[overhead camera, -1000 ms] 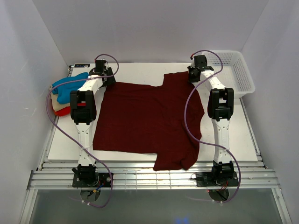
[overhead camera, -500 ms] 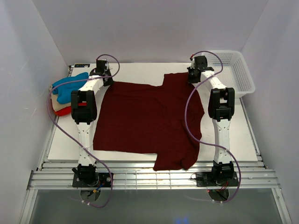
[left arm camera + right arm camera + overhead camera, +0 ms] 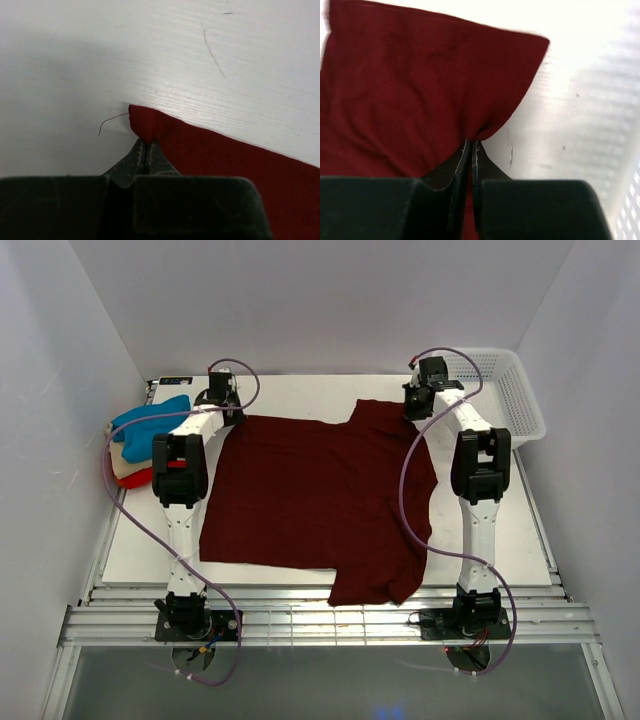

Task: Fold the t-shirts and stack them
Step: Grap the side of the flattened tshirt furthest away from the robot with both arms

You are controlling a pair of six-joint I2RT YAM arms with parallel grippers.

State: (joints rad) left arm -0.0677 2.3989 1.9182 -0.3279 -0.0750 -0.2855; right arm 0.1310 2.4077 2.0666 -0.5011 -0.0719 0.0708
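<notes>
- The maroon t-shirt point(image 3: 320, 495) lies spread flat across the middle of the white table point(image 3: 290, 390). One sleeve hangs toward the lower edge of the top view.
- The left gripper point(image 3: 146, 142) is closed, its fingers pinching the shirt's upper-left corner against the tabletop. A loose thread point(image 3: 112, 122) curls just beside that corner.
- The right gripper point(image 3: 471, 144) is closed too, clamping the cloth's edge at the upper right, where the fabric puckers.
- A blue t-shirt point(image 3: 150, 425) sits on a beige point(image 3: 122, 465) and a red-orange one point(image 3: 137, 479) at the left edge.
- A white mesh basket point(image 3: 520, 400) stands at the upper right.
</notes>
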